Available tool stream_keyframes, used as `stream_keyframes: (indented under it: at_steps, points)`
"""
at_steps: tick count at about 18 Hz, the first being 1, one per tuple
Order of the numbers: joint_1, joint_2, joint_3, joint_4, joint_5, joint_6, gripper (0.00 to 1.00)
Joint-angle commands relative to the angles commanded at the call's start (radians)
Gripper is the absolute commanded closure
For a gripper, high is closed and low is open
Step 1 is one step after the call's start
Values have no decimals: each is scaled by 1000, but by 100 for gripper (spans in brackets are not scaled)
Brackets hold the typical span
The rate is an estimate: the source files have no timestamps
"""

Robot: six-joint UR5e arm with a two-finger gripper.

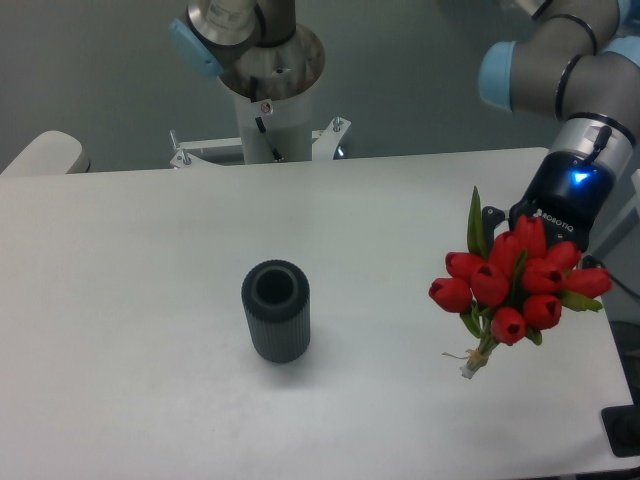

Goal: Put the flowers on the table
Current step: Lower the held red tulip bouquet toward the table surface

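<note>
**Flowers held over the right side of the table, release not yet made**

I have the flowers (512,283) at the gripper (540,228), over the right part of the table (150,260). The blooms hide the fingertips, so I cannot tell how the fingers are set; I only judge they are gripping the bunch, since it hangs there with nothing else under it. The stems point down and to the left, their tied ends well clear of the tabletop.

What worries me:

- The bunch sits near the right edge. If I let go while it is tilted, the heavy heads could tip it outward and roll it toward that edge.
- Pressing lower once the stem ends reach the surface may bend or snap them.
- A leaf or the string could snag on a finger as it opens and drag the bunch along.

The vase (275,310) stands well apart to the left, so I see no risk of hitting it.
</note>
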Motion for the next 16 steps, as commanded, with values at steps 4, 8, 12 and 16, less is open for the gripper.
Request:
stream_keyframes:
  at_steps: [4, 8, 12, 16]
  points:
    - [2, -5, 15, 0, 47, 29, 67]
    - [-3, -14, 28, 2, 94, 31, 67]
    - [2, -34, 71, 2, 139, 49, 67]
    - [0, -26, 72, 3, 308, 129, 67]
